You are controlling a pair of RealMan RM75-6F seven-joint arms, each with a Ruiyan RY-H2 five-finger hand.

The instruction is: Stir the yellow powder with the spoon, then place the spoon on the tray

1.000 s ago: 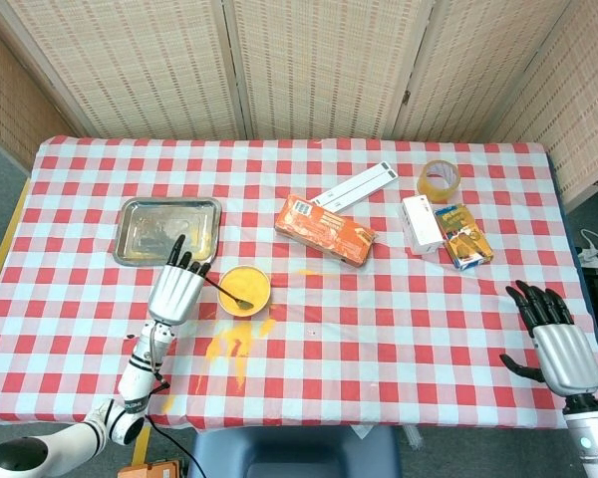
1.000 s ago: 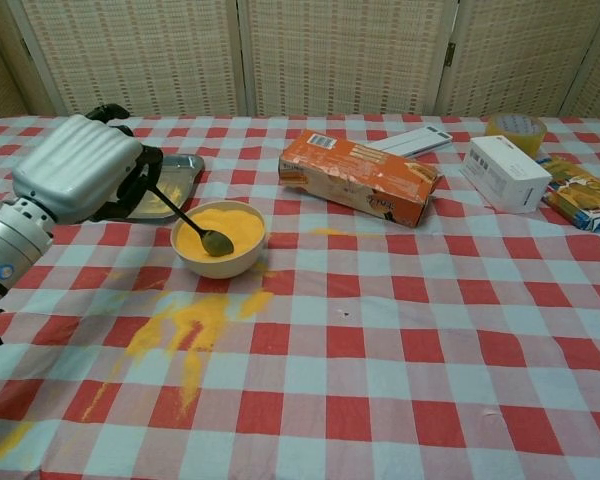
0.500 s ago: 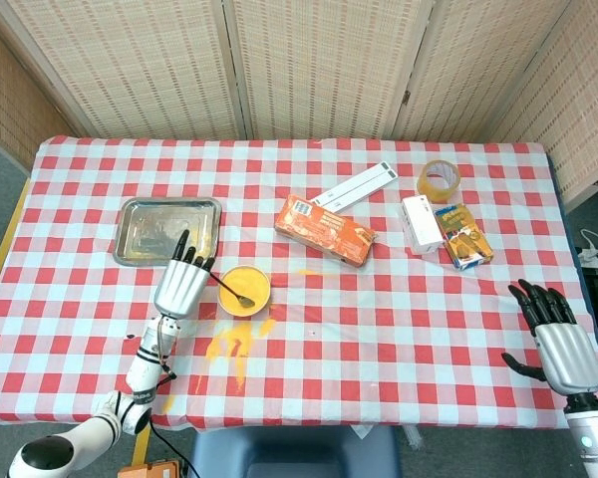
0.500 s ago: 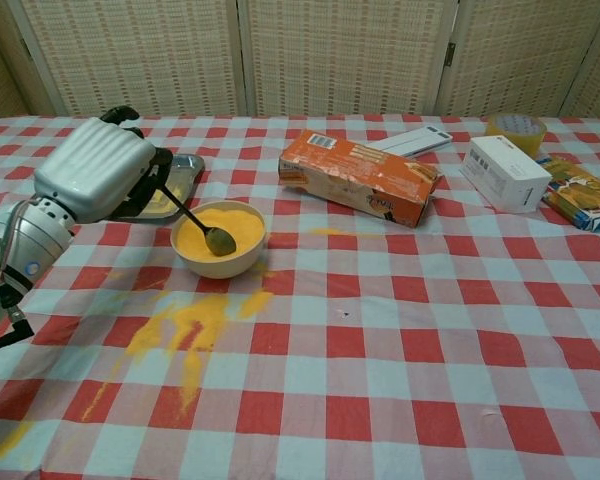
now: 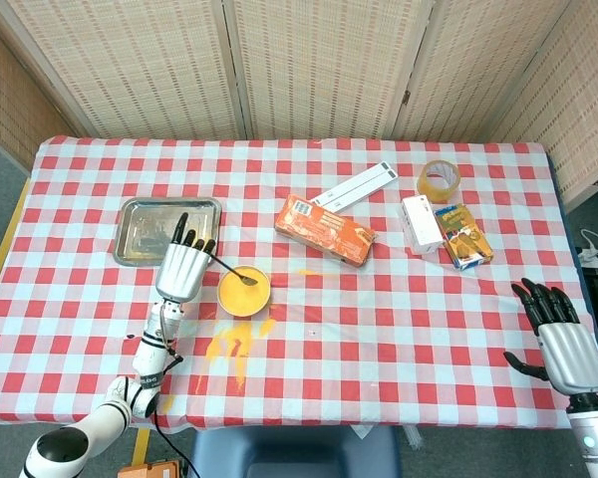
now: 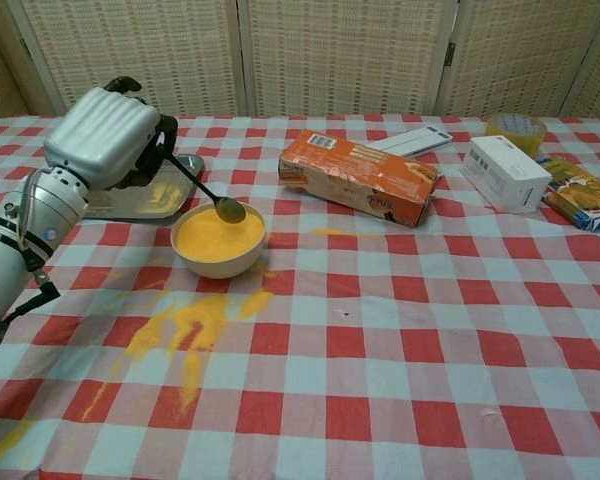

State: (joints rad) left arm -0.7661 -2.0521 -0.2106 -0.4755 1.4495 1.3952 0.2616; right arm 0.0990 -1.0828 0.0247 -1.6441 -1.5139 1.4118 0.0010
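A white bowl (image 6: 219, 243) (image 5: 244, 291) of yellow powder stands left of the table's middle. My left hand (image 6: 107, 137) (image 5: 183, 267) grips the handle of a dark metal spoon (image 6: 208, 196) (image 5: 236, 270). The spoon's head hangs just above the powder at the bowl's far rim. A steel tray (image 5: 168, 230) (image 6: 146, 200) lies behind and to the left of the bowl, partly hidden by the hand in the chest view. My right hand (image 5: 556, 335) hovers over the table's near right edge, fingers spread, holding nothing.
Spilled yellow powder (image 6: 185, 325) streaks the cloth in front of the bowl. An orange box (image 6: 358, 178), a white strip (image 5: 354, 186), a tape roll (image 5: 439, 179), a white box (image 6: 505, 172) and a colourful carton (image 6: 581, 197) lie at the back right.
My left hand has risen and moved away toward the tray, lifting the spoon's head out of the powder to just above the bowl's far rim. The right hand has barely moved.
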